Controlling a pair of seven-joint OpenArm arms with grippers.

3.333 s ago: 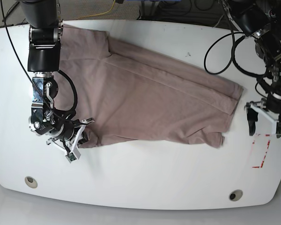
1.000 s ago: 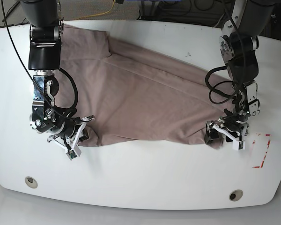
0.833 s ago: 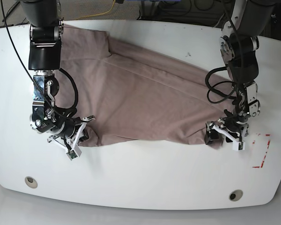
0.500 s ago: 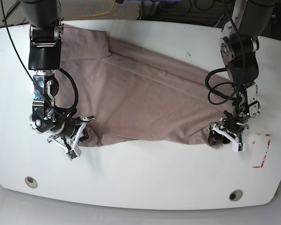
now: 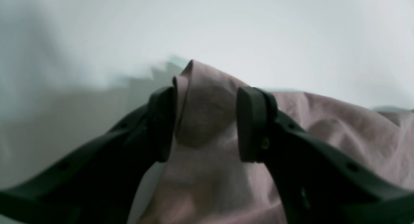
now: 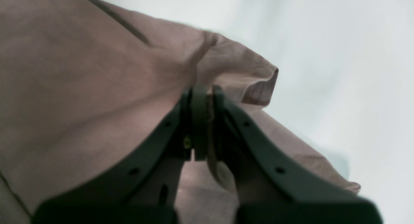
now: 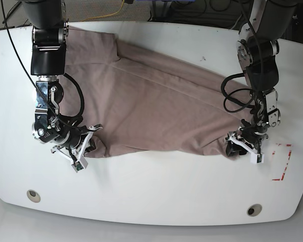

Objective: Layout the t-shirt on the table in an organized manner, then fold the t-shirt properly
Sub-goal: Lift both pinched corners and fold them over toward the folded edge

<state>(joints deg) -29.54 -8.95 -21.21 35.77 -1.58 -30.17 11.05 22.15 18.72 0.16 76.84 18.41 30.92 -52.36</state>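
Since the earlier base frames the left gripper (image 7: 244, 146) has come in from the bare table beside the red tape mark (image 7: 282, 162) to the t-shirt's (image 7: 151, 106) near corner, and its jaws have narrowed around it; the right arm has not shifted. Left wrist view: a peak of fabric stands between the two pads (image 5: 250, 123), one pad touching the fold, the other with a gap beside it, so the clamp is not yet complete. Right gripper (image 7: 80, 151) is clenched on the hem at the shirt's other near corner; its wrist view shows the fingers pressed together with cloth pinched between. The t-shirt lies slanted and rumpled across the far half of the table (image 7: 156, 191), one end reaching the far edge. Step in hand, as I judge it: layout, securing both near corners. Next move calls for finishing the left pinch, then drawing the corners apart and toward the near edge to flatten the cloth. Base view gives the whole lie of the shirt; only the wrist views show the grip detail
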